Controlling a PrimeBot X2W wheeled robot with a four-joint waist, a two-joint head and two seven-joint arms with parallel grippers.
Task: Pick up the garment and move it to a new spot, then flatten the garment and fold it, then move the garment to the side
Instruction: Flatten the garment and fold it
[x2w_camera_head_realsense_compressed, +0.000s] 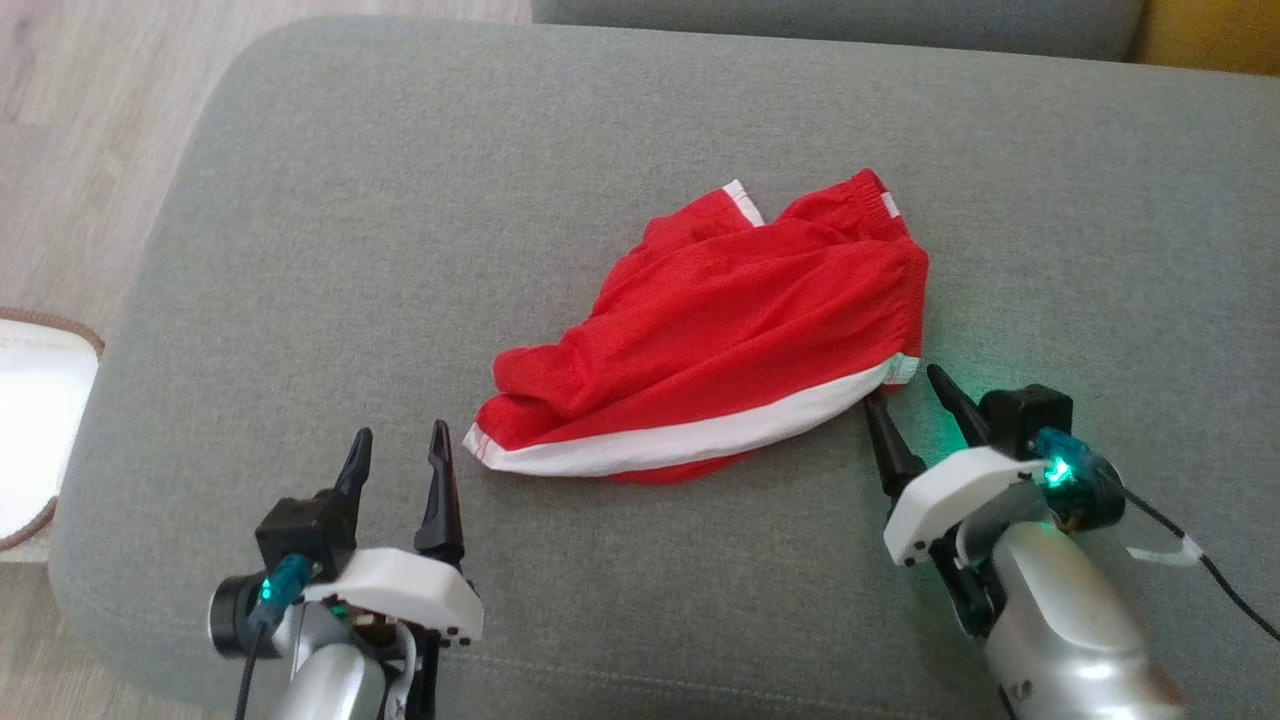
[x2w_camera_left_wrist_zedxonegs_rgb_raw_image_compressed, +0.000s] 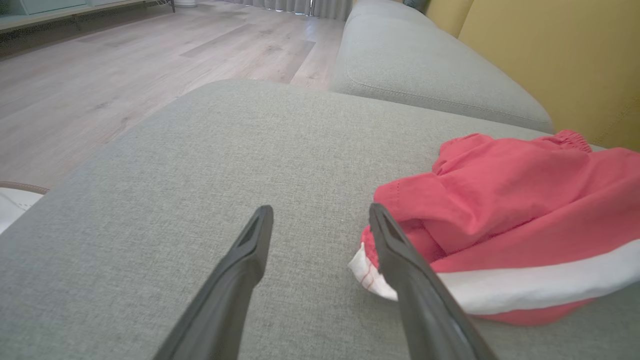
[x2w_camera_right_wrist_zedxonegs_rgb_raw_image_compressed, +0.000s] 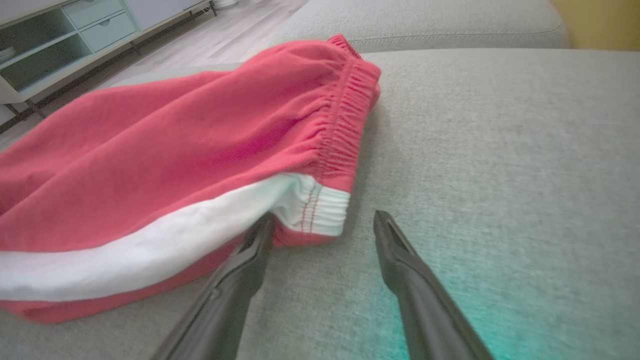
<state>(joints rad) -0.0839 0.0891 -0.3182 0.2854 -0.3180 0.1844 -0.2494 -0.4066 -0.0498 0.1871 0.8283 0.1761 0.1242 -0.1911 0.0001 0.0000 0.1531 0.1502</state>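
Red shorts (x2w_camera_head_realsense_compressed: 720, 330) lie near the middle of the grey cushion (x2w_camera_head_realsense_compressed: 350, 250). Just beside their near-left corner, the left gripper (x2w_camera_head_realsense_compressed: 401, 432) stands open and empty. The right gripper (x2w_camera_head_realsense_compressed: 903, 385), jaws spread and holding nothing, sits at the waistband (x2w_camera_head_realsense_compressed: 912, 300) corner.

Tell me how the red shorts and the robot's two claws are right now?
Red shorts: lying rumpled on the grey cushion, not held.
Left gripper: open, empty, beside the shorts' hem corner.
Right gripper: open, empty, at the shorts' waistband corner.
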